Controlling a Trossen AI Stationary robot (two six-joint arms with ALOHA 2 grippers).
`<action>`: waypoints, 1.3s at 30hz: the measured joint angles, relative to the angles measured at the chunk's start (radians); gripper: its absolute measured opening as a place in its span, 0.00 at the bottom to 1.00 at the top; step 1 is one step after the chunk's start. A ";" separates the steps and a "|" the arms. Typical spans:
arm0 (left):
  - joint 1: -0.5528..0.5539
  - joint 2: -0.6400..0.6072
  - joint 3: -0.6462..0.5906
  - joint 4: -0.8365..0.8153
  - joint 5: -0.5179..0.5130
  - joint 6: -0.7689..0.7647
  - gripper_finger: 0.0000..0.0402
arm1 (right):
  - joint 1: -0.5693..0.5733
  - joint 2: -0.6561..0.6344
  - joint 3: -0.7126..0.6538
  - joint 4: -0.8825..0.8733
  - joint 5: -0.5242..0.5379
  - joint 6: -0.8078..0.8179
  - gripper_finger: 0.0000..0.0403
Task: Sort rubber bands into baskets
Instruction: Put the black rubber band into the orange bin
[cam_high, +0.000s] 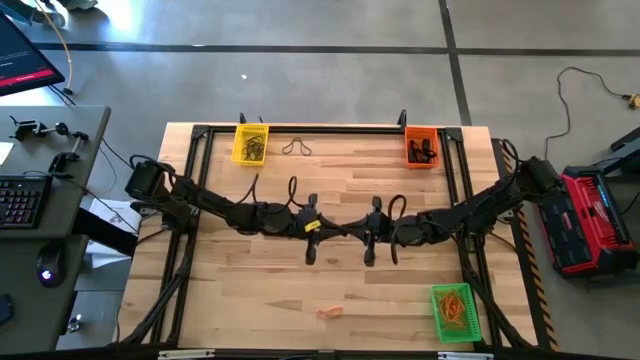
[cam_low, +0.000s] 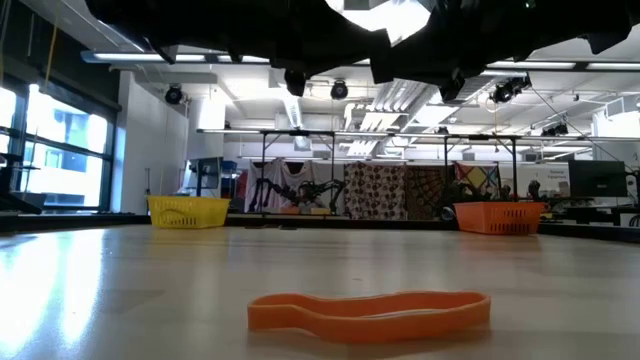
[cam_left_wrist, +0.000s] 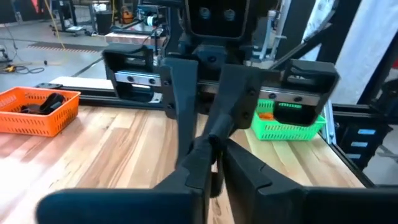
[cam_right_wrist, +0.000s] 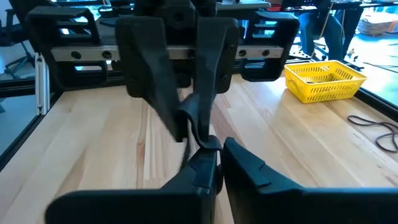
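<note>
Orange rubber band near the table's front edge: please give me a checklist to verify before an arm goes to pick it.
1. Orange rubber band lies flat on the table, nothing on it: ok.
2. Green basket beside it, with room left: ok.
3. Left gripper and right gripper apart from each other: not ok, they meet tip to tip at mid-table.
4. Either gripper empty: cannot tell.
5. Way from mid-table to the band unblocked: ok.

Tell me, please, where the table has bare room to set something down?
Bare wood lies between the yellow basket and orange basket, apart from a dark rubber band, and left of the orange rubber band. The middle is crowded: the left gripper and right gripper meet there.
</note>
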 joint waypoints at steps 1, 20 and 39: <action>-0.003 0.000 0.000 -0.001 0.000 0.007 0.09 | 0.000 0.000 0.000 -0.003 0.000 0.000 0.04; -0.010 -0.003 -0.001 -0.052 0.003 0.104 0.41 | -0.027 0.000 0.000 -0.042 0.002 0.002 0.00; 0.010 -0.329 -0.347 0.100 -0.086 0.067 0.41 | -0.219 -0.156 0.001 -0.344 0.073 0.123 0.00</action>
